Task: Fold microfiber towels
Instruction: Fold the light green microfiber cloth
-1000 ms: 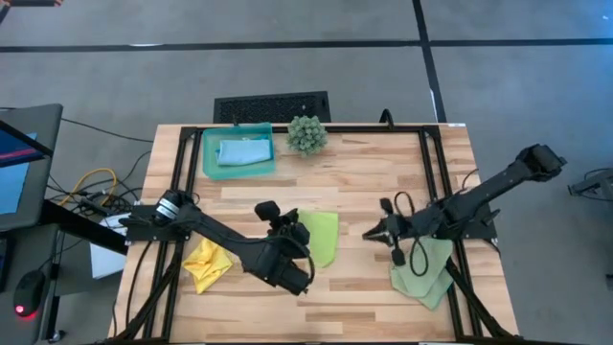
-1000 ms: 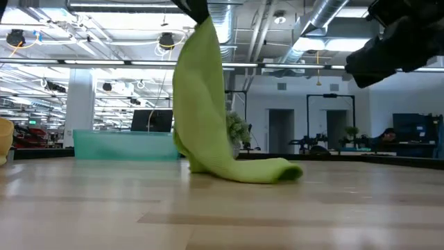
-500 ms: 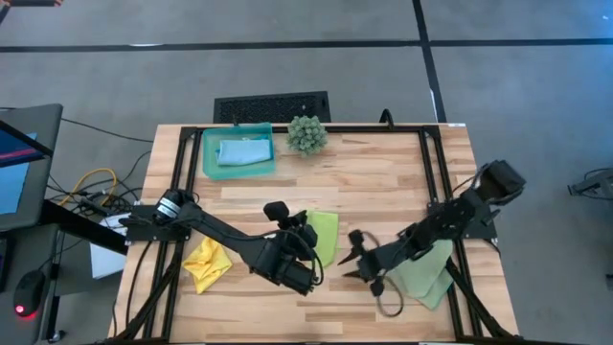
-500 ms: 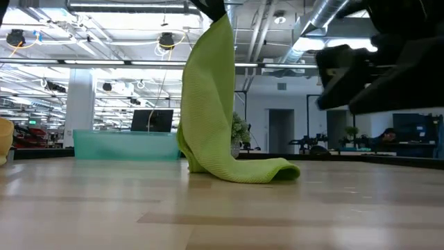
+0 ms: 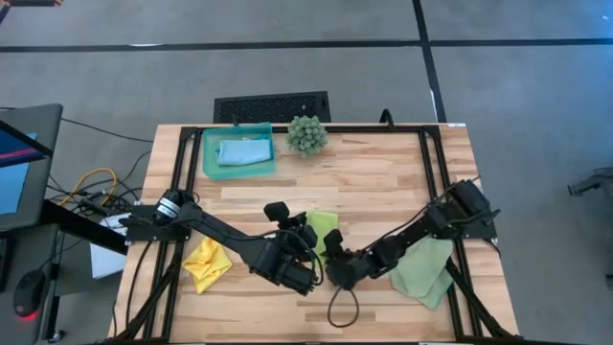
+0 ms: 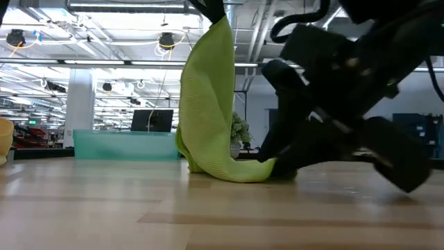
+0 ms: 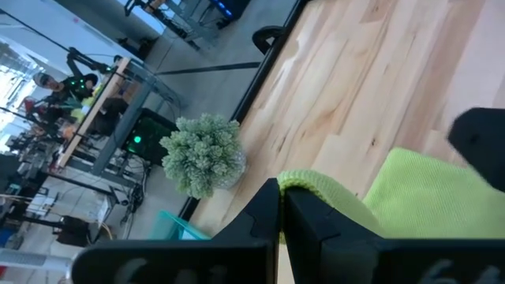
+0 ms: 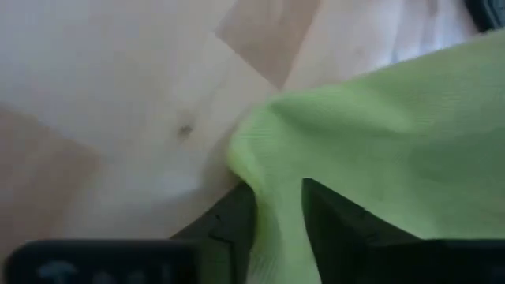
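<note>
The left tool (image 5: pixel 305 251) is clamped on one edge of the lime green towel (image 5: pixel 324 230) and holds it up over the middle of the table (image 5: pixel 383 172), so the cloth hangs as a tall sheet with its lower part trailing on the wood. That lift probably serves to free the bottom corner for the other arm. The right tool (image 5: pixel 332 261) is down at the table beside it, with a corner of the cloth lying between its fingers (image 8: pixel 331 217); whether they are pinching it or only straddling it, I cannot tell. Of the other towels, the yellow towel (image 5: pixel 206 263) lies crumpled near the left arm, the pale sage towel (image 5: pixel 424 270) is spread under the right arm, and the light blue towel (image 5: pixel 241 151) sits in the teal tray (image 5: pixel 211 169) beside the spiky plant (image 5: pixel 306 134).
</note>
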Controlling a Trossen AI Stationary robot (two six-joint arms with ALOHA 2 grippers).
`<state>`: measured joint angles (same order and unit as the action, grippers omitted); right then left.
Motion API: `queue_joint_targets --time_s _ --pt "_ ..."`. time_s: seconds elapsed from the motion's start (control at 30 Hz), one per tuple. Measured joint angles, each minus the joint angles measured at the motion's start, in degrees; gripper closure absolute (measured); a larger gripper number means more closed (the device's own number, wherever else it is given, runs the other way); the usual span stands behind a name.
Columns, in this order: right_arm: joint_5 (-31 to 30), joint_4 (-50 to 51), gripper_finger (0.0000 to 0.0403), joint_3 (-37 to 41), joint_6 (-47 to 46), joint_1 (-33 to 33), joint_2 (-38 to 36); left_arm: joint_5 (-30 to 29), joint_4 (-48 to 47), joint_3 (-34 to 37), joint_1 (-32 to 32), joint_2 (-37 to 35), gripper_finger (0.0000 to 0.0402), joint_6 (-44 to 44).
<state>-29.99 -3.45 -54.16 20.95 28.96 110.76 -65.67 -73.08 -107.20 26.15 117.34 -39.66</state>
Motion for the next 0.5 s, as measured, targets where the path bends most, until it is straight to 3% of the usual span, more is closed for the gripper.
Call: queue_joint_targets --time_s 0.17,0.27,0.37,0.43,0.5 --pt "-0.13 0.39 0.0378 -0.48 -2.09 -1.23 -0.2 0.92 -0.02 0.0 0.05 0.0 0.0401 0.0" --pt "1.63 3.5 0.0388 -0.36 -4.96 -0.94 -4.19 0.92 0.0 0.0 0.92 0.0 0.0401 -0.07" --pt "14.12 4.01 0.0382 2.7 -5.75 0.16 -11.93 0.98 -0.41 -0.49 2.79 -0.13 0.0401 -0.16" --pt "27.64 -0.3 0.0389 6.31 -5.53 0.61 -18.33 0.67 -1.77 -2.09 4.15 -0.2 0.0401 -1.13" --pt "35.01 -7.62 0.0396 11.32 -6.26 0.76 -25.77 -1.21 -2.39 -3.15 5.37 -0.48 0.0401 -2.16"
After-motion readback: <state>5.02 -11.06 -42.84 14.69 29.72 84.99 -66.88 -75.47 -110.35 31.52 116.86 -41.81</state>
